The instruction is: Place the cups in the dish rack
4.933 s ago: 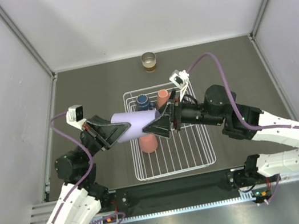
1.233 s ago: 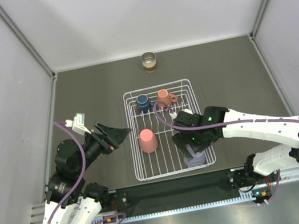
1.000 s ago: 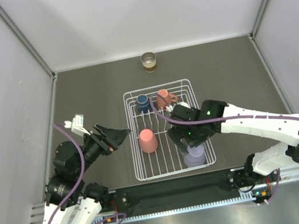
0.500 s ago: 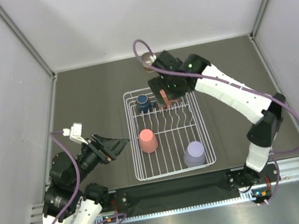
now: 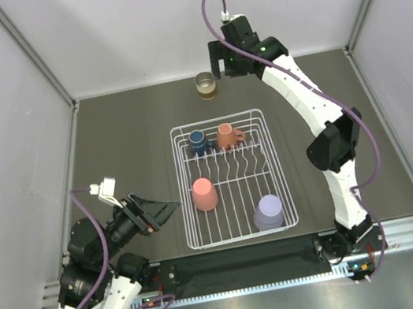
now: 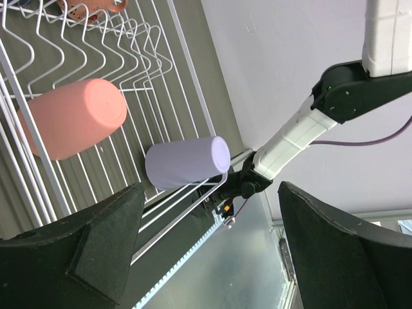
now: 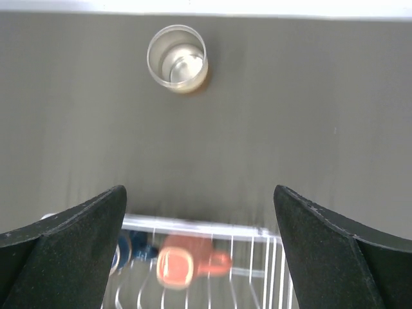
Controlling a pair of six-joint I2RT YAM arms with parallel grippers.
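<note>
Pale walls [image 5: 205,10] close in a dark grey table [image 5: 123,137], seen from above. At the near left, the left gripper [image 5: 165,207] hovers just left of the dish rack [image 5: 183,207], jaws spread wide with nothing between them; it has drawn back toward the near edge since the moment when both arms carried the lavender tumbler over the rack. Its wrist view shows the left gripper [image 6: 206,257] looking across the rack's near end.

Inside the white wire rack, the pink tumbler [image 5: 204,194] stands mouth down on the left side, where it stood before. At the far end, the dark blue mug [image 5: 197,139] and the terracotta-orange mug [image 5: 225,135] sit side by side, unmoved. The lavender tumbler [image 5: 268,212] now rests mouth down in the near right corner, free of both grippers.

Beyond the rack's far rim, the shiny cup [image 5: 205,84] stands upright on the bare table, close to the far wall and still outside the rack.

A second ago the right arm was bent low over the lavender tumbler; now it stretches far, and the right gripper [image 7: 199,190] hangs above the table near the shiny cup, fingers wide apart and empty
</note>
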